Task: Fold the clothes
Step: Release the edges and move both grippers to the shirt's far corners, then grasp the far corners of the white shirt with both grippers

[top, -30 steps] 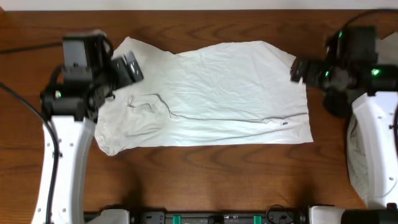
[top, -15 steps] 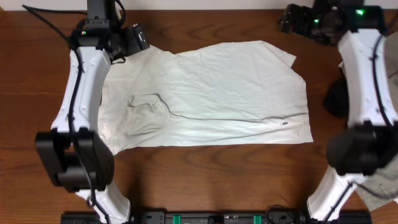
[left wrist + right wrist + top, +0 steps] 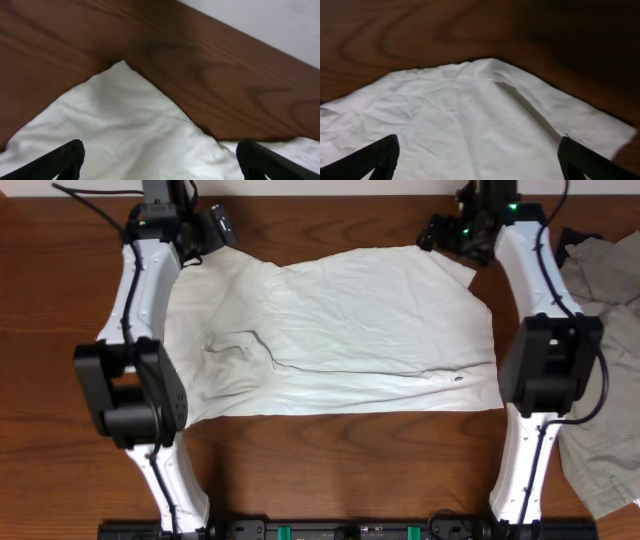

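The white T-shirt (image 3: 330, 330) lies spread flat and wrinkled across the middle of the table, plain side up, no lettering showing. My left gripper (image 3: 215, 230) is open and empty over the shirt's far left corner; the left wrist view shows that corner (image 3: 125, 115) between the spread fingertips (image 3: 160, 162). My right gripper (image 3: 435, 235) is open and empty over the far right corner; the right wrist view shows white cloth (image 3: 480, 110) between its fingertips (image 3: 480, 157).
A grey-beige garment (image 3: 600, 380) lies crumpled at the table's right edge, beside the right arm. The dark wood table (image 3: 330, 460) shows in front of the shirt. Cables run along the far left edge.
Both arms have swung from the table's sides to the far edge. Each gripper now sits over a far corner of the shirt. The shirt has not moved.
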`<action>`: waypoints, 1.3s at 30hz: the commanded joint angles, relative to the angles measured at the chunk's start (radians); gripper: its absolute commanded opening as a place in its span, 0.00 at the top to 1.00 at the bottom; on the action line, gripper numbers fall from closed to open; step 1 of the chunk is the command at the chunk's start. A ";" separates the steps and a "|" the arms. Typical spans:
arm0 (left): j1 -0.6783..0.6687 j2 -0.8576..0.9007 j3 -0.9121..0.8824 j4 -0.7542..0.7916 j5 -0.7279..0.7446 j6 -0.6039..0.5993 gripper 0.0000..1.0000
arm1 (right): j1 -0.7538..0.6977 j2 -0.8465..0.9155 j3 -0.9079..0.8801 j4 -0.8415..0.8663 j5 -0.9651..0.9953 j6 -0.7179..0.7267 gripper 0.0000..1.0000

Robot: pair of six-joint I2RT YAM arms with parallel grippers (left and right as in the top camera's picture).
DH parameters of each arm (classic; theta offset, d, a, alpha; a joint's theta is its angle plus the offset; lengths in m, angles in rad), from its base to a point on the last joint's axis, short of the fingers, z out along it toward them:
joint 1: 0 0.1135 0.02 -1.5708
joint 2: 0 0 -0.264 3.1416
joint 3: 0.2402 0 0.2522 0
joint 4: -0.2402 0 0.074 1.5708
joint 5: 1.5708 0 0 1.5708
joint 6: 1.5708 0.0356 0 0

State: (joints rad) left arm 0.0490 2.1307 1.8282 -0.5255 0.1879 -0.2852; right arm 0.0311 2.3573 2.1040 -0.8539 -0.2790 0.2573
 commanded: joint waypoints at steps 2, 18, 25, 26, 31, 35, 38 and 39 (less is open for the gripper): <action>0.000 0.052 0.025 0.060 -0.024 0.049 0.01 | 0.048 0.031 0.030 0.010 0.132 -0.031 0.01; 0.001 0.204 0.025 0.221 -0.047 0.037 0.01 | 0.049 0.133 0.030 0.061 0.152 -0.064 0.01; 0.002 0.221 0.025 0.212 -0.138 0.038 0.02 | 0.048 0.136 0.030 0.055 0.243 -0.064 0.01; 0.002 0.221 0.025 0.213 -0.138 0.038 0.01 | 0.047 0.136 0.030 0.055 0.247 -0.064 0.01; 0.001 0.235 0.025 0.212 -0.138 0.038 0.01 | 0.046 0.136 0.030 0.080 0.245 -0.064 0.01; 0.001 0.264 0.025 0.203 -0.137 0.038 0.01 | 0.046 0.136 0.030 0.110 0.246 -0.070 0.01; 0.001 0.276 0.024 0.198 -0.137 0.038 0.01 | 0.045 0.136 0.030 0.142 0.246 -0.072 0.01; 0.001 0.277 0.024 0.198 -0.137 0.038 0.01 | 0.044 0.136 0.030 0.154 0.246 -0.072 0.01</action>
State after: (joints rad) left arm 0.0490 2.3795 1.8297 -0.3214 0.0700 -0.2569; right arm 0.0841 2.4805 2.1143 -0.7162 -0.0479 0.2001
